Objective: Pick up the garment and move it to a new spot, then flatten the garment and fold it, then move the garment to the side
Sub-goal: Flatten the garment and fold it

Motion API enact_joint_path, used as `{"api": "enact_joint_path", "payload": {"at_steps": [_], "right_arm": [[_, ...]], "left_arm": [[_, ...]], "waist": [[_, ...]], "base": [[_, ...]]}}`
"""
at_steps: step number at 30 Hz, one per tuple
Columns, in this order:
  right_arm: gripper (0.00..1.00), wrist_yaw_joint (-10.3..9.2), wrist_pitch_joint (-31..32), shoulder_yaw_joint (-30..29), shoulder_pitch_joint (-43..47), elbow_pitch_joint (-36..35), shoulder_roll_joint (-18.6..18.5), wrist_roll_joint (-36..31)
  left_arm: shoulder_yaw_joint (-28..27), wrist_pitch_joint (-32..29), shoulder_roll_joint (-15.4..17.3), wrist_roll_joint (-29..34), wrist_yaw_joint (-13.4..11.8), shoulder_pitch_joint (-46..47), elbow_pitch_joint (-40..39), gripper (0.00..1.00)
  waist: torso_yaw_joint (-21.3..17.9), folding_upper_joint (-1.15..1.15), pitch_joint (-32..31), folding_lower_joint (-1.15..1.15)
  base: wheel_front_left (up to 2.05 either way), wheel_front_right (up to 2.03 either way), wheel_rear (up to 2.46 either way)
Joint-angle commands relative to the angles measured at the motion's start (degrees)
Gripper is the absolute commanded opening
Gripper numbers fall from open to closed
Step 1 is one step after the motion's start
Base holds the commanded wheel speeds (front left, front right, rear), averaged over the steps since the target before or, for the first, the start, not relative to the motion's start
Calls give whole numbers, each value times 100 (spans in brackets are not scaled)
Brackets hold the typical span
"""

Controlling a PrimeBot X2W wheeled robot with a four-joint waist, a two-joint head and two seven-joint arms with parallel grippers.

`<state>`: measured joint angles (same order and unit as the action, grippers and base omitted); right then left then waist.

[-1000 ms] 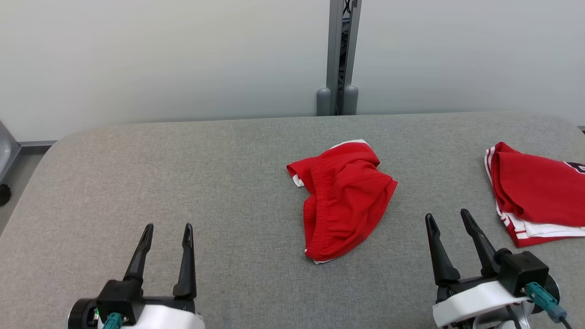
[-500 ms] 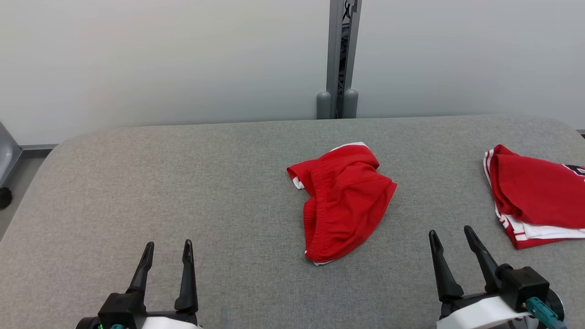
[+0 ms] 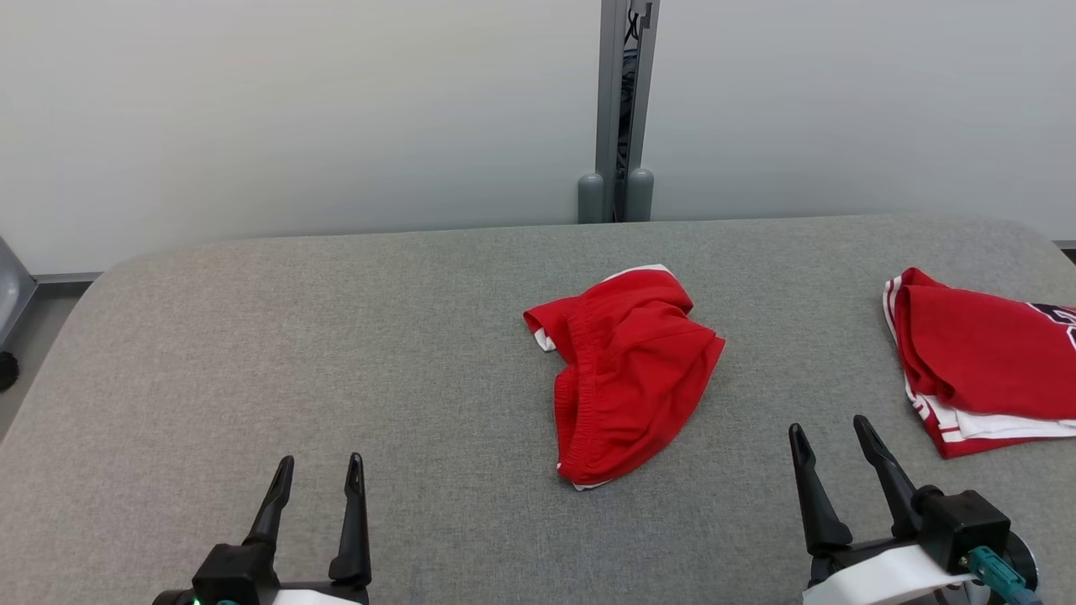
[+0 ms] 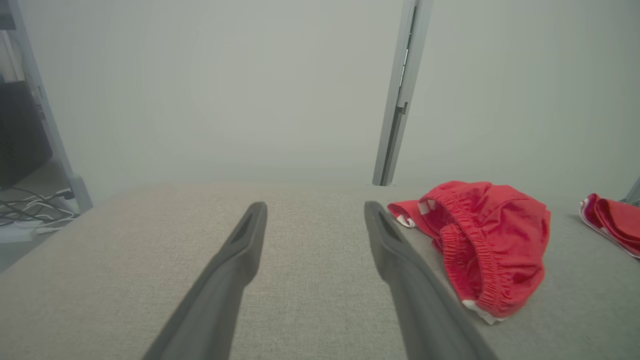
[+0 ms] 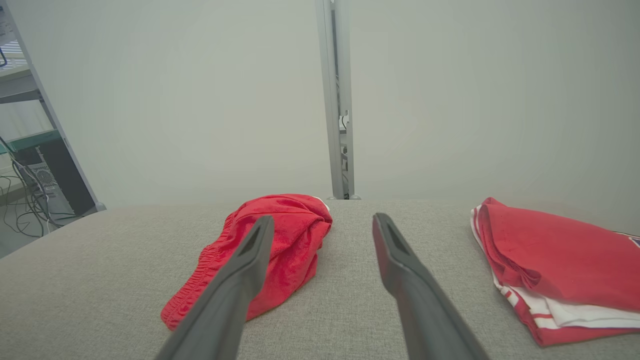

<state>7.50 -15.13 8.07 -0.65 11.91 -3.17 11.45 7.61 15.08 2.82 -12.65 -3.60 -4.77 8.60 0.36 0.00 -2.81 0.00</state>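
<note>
**Occlusions and Cropped Regions**

Head view: the folded red garment (image 3: 983, 361) runs off the right edge; its dark print (image 3: 1061, 315) is cropped and unreadable. The bottom edge cuts the body of my left end effector (image 3: 321, 460). Right wrist view: one of my fingers (image 5: 240, 285) covers part of the red shorts (image 5: 295, 235).

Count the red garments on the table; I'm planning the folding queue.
2. Crumpled red shorts near the grey table's middle; a folded red-and-white garment at the right edge, partly cut off by the frame, so more could lie beyond.
</note>
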Motion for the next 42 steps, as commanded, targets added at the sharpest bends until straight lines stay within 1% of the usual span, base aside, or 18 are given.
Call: {"api": "enact_joint_path", "payload": {"at_steps": [1,4,7,10,13,16,20,21,27,31,32,33,34,35,36,37,38,42], "right_arm": [[100,-1,-4,-7,13,2,-1,-9],[100,-1,-4,-7,28,-8,1,-18],[100,-1,-4,-11,23,-20,1,-25],[100,-1,-4,-2,1,-38,-13,-30],[100,-1,-4,36,-57,-44,-42,-20],[100,-1,-4,74,-108,-60,-59,-5],[100,-1,-4,105,-158,-73,-88,12],[100,-1,-4,135,-230,-73,-100,18],[100,-1,-4,164,-405,-114,-114,45],[100,-1,-4,150,-538,-131,-113,46],[100,-1,-4,148,-566,-130,-111,47],[100,-1,-4,147,-603,-133,-110,47],[100,-1,-4,136,-631,-139,-108,49],[100,-1,-4,124,-657,-139,-104,51],[100,-1,-4,114,-687,-139,-100,51],[100,-1,-4,95,-710,-140,-100,51],[100,-1,-4,85,-726,-137,-96,53],[100,-1,-4,50,-741,-139,-82,55]], "left_arm": [[-3,6,18,0,3,-24,20,100],[25,6,17,30,55,-28,74,100],[147,5,19,98,213,6,282,100],[366,6,16,127,451,197,659,100],[716,7,16,274,726,459,1147,100],[1105,6,21,378,916,817,1654,100],[1561,6,21,433,1029,1333,2249,100],[1748,6,21,432,1048,1572,2502,100],[2220,6,21,369,1089,2250,3092,100],[2465,6,22,481,1102,2696,3442,100],[2517,6,22,516,1105,2788,3511,92],[2561,6,22,518,1104,2867,3583,75],[2602,6,22,530,1098,2939,3629,55],[2640,6,22,546,1100,3019,3675,44],[2676,6,21,549,1102,3072,3730,23],[2724,6,21,556,1104,3127,3773,9],[2767,6,22,547,1106,3163,3819,0],[2930,6,22,455,1106,3260,3932,0]], "waist": [[-3,0,0,0],[-21,0,0,0],[-45,0,10,0],[-81,0,39,0],[-145,0,95,0],[-231,0,173,0],[-361,0,306,0],[-444,0,385,0],[-628,0,714,0],[-702,0,959,0],[-718,0,1017,0],[-735,0,1074,0],[-749,0,1120,0],[-762,0,1161,0],[-773,0,1193,0],[-784,0,1218,0],[-794,0,1235,0],[-816,0,1272,0]], "base": [[0,0,0],[0,0,0],[0,0,0],[0,0,0],[0,0,0],[0,0,0],[0,0,0],[0,0,0],[0,0,0],[0,0,0],[0,0,0],[0,0,0],[0,0,0],[0,0,0],[0,0,0],[0,0,0],[0,0,0],[0,0,0]]}}
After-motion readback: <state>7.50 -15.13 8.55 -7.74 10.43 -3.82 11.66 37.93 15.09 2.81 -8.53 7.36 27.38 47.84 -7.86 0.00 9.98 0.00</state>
